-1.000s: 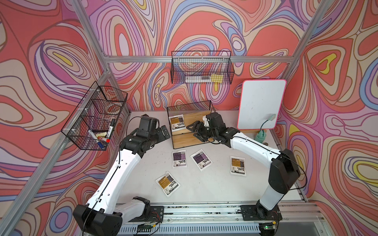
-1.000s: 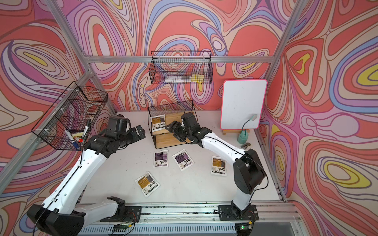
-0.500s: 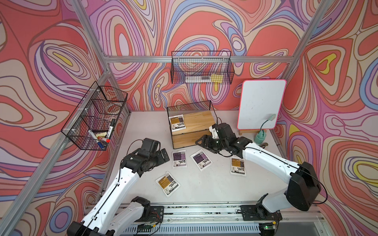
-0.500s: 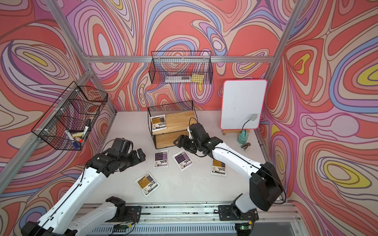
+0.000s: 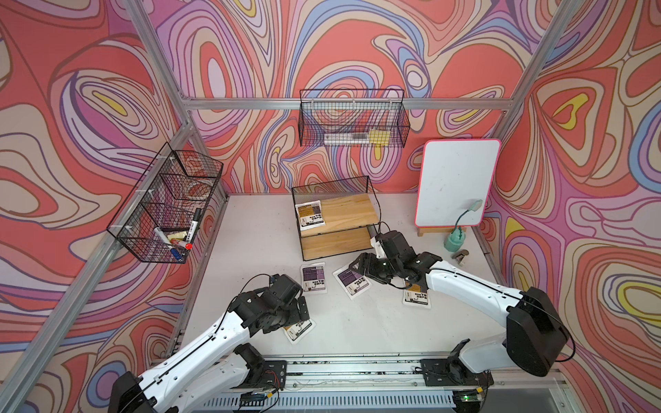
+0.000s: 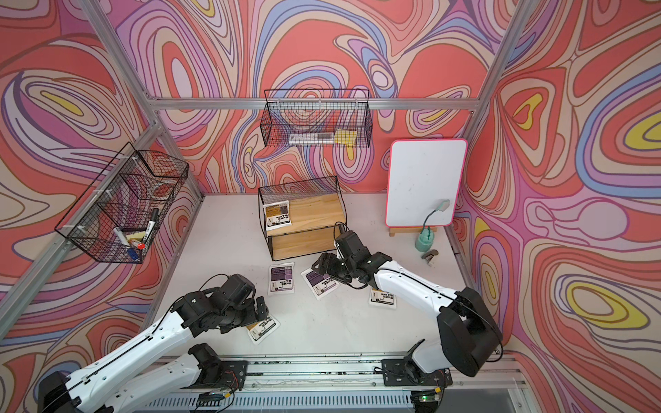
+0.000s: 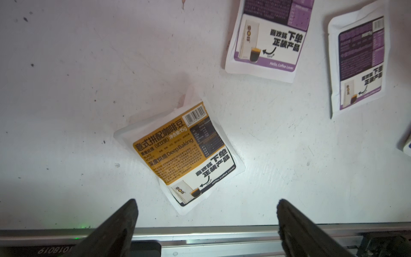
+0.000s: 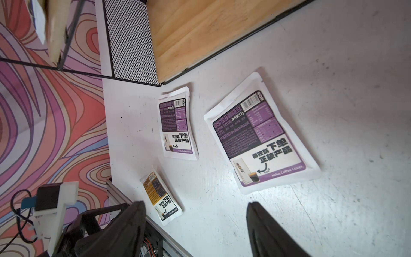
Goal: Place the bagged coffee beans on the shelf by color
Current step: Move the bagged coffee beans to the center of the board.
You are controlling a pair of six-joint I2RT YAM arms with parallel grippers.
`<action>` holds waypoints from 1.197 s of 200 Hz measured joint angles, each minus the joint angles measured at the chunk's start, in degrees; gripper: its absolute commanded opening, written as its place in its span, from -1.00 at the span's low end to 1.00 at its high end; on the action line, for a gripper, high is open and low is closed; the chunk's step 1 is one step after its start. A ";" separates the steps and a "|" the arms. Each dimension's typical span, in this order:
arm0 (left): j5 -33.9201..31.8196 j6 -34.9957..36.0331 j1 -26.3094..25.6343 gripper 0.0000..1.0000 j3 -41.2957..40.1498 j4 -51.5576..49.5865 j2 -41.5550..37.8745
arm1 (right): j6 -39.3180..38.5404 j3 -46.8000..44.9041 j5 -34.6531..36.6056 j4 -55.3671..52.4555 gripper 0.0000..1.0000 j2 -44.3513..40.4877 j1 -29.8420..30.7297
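The shelf (image 5: 352, 211) stands at the back of the table, with one orange bagged coffee beans pouch (image 5: 309, 214) on its top board. Two purple pouches (image 5: 314, 278) (image 5: 352, 282) lie flat in front of it. Another orange pouch (image 5: 415, 296) is partly under my right arm. My right gripper (image 8: 195, 209) is open and empty, low beside the nearer purple pouch (image 8: 260, 138). My left gripper (image 7: 205, 209) is open and empty above the front orange pouch (image 7: 184, 155), which lies just past its fingertips.
Black wire baskets hang on the left wall (image 5: 168, 211) and back wall (image 5: 352, 123). A pink-rimmed whiteboard (image 5: 456, 186) leans at the back right, with a teal object (image 5: 455, 239) and a small clip-like item (image 5: 460, 256) before it. A metal rail (image 5: 357, 361) runs along the front.
Both arms have drawn back from the shelf and come down. The left one now hangs over the front orange pouch, the right one by the purple pouches.
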 measured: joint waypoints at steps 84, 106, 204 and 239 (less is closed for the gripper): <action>1.07 -2.78 -4.48 0.98 -5.09 9.20 6.25 | -0.57 0.00 0.15 -0.22 0.48 0.02 -0.48; 2.23 -2.75 -4.70 0.99 -6.10 12.02 7.96 | -0.79 0.00 0.11 -0.81 0.48 0.02 -1.27; 7.21 1.90 -5.09 0.98 -3.69 22.62 18.93 | -0.74 0.00 -0.09 -1.36 0.48 0.02 -4.37; 9.03 5.49 -5.14 0.98 1.60 26.18 24.92 | -0.46 0.00 -0.09 -1.33 0.48 0.02 -4.66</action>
